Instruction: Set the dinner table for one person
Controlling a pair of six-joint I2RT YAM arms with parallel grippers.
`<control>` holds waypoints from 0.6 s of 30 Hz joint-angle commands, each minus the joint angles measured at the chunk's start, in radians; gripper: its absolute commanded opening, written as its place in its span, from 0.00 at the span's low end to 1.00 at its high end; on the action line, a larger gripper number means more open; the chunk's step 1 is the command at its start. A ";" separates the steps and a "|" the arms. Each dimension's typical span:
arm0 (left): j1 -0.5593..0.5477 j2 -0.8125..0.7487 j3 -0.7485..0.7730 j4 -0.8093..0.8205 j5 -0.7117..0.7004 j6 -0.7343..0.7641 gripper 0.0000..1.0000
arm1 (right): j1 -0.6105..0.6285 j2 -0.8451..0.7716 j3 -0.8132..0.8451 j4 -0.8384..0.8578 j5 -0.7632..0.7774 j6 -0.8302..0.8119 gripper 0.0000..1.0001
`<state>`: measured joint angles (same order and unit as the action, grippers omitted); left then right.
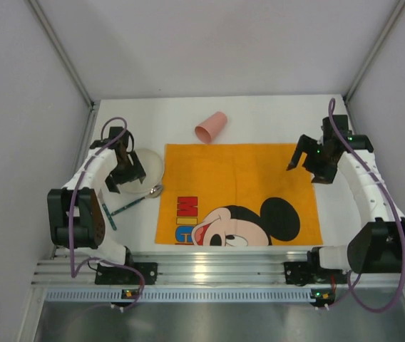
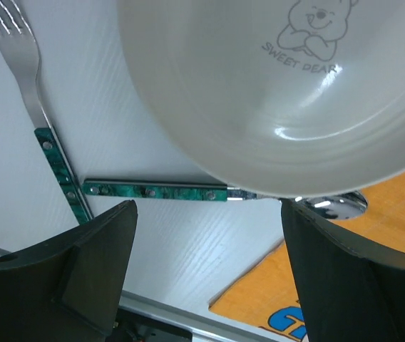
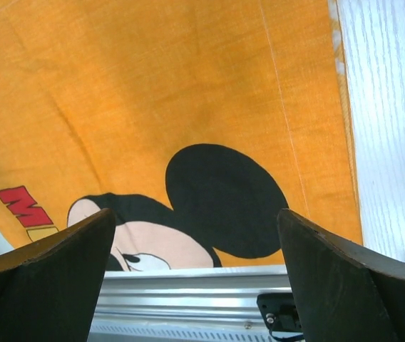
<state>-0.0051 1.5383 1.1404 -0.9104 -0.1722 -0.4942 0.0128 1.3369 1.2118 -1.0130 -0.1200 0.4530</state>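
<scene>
Both grippers spread wide, nothing held!
The table (image 1: pixel 259 114) lies under everything: near-left, fork (image 1: pixel 108 216) and spoon (image 1: pixel 154 191) meet beside the cloth (image 1: pixel 238 185). The left gripper (image 2: pixel 206 214) hovers by the bowl (image 1: pixel 152 165), the right gripper (image 3: pixel 195 221) over the cloth's right side, and the cup (image 1: pixel 210 127) lies tipped beyond.

Orange Mickey Mouse cloth (image 1: pixel 238 178), spread flat. Pink cup (image 1: pixel 210 127), on its side beyond it. White bowl (image 2: pixel 259 107), bear print. Green-handled fork (image 2: pixel 54 160) and spoon (image 2: pixel 156 191), left of the cloth.
</scene>
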 commanded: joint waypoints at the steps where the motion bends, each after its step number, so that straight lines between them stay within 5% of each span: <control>1: 0.028 0.042 -0.030 0.132 -0.007 0.022 0.87 | 0.010 -0.062 -0.012 -0.075 0.025 -0.010 0.96; 7: 0.047 0.121 -0.057 0.251 -0.026 0.008 0.85 | 0.009 -0.108 -0.029 -0.107 0.036 -0.031 0.96; 11: 0.057 0.172 -0.076 0.300 -0.006 -0.018 0.75 | 0.010 -0.120 -0.024 -0.133 0.052 -0.040 0.95; 18: 0.059 0.217 -0.122 0.398 0.025 -0.038 0.23 | 0.010 -0.153 -0.034 -0.170 0.068 -0.056 0.95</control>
<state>0.0502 1.7260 1.0641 -0.5964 -0.1669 -0.5308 0.0162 1.2285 1.1831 -1.1442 -0.0750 0.4175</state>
